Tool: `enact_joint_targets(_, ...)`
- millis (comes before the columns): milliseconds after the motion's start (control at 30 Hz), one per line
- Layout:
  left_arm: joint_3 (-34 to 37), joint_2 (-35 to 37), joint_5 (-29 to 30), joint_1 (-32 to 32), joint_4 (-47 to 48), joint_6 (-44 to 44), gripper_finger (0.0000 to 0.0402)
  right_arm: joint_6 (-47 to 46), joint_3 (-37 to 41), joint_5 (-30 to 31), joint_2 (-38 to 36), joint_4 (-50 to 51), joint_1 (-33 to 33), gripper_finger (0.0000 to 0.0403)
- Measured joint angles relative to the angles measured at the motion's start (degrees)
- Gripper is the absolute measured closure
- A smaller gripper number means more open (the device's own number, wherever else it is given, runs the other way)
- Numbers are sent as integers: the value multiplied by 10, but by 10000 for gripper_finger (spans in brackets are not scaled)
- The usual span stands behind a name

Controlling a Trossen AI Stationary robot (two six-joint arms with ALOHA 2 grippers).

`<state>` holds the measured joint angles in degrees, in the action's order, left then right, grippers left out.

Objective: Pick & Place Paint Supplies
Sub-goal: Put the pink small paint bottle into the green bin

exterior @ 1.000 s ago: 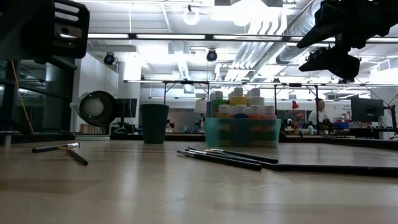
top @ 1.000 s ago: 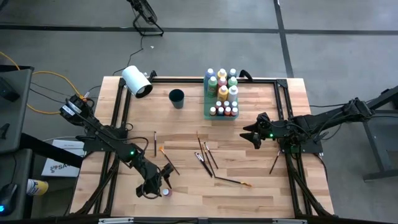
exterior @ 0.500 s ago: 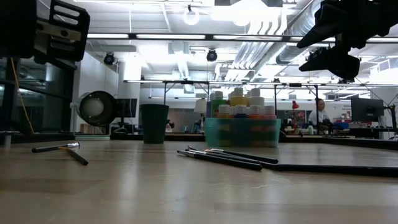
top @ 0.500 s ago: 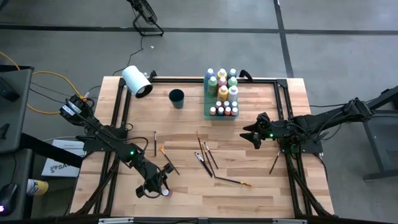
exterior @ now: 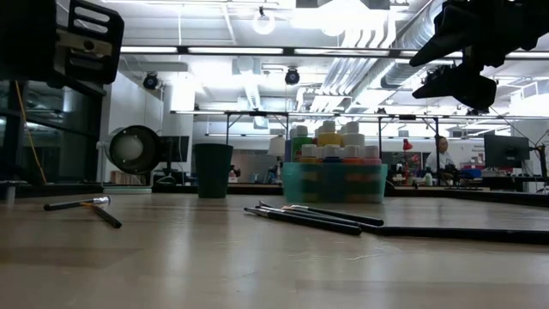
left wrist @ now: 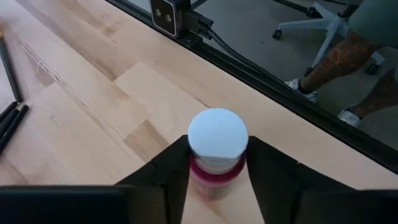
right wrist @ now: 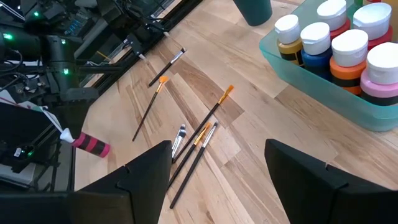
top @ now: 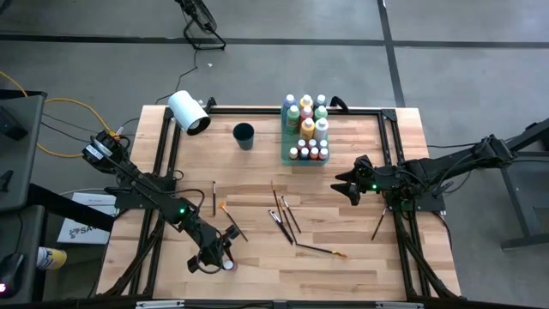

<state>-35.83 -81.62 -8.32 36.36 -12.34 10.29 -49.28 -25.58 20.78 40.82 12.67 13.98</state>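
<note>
Left hand (left wrist: 214, 171) pinching pink bottle (left wrist: 216, 149) on light wood table (left wrist: 93, 93); right hand (right wrist: 217, 168) spread above; grey floor beyond.

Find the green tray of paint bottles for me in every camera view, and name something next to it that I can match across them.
High view: green tray at the table's far middle.
Low view: centre, at the back.
Left wrist view: not in it.
Right wrist view: upper right corner.
Shared landmark: the dark cup beside it, also in the low and right wrist views.
</note>
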Motion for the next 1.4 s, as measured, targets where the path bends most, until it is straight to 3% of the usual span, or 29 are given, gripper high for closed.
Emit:
enact_joint_targets(233,0,0,1,0,-16,-1,182,0,0,0,0,0,0,151)
enact_joint_targets(367,0,0,-1,0,-31,-9,163,0,0,0,0,0,0,151)
enact_joint_targets(1200,0,0,21,0,-39,-31,160,0,0,0,0,0,0,151)
enact_joint_targets(1400,0,-20,9,0,-44,-36,196,0,0,0,0,0,0,151)
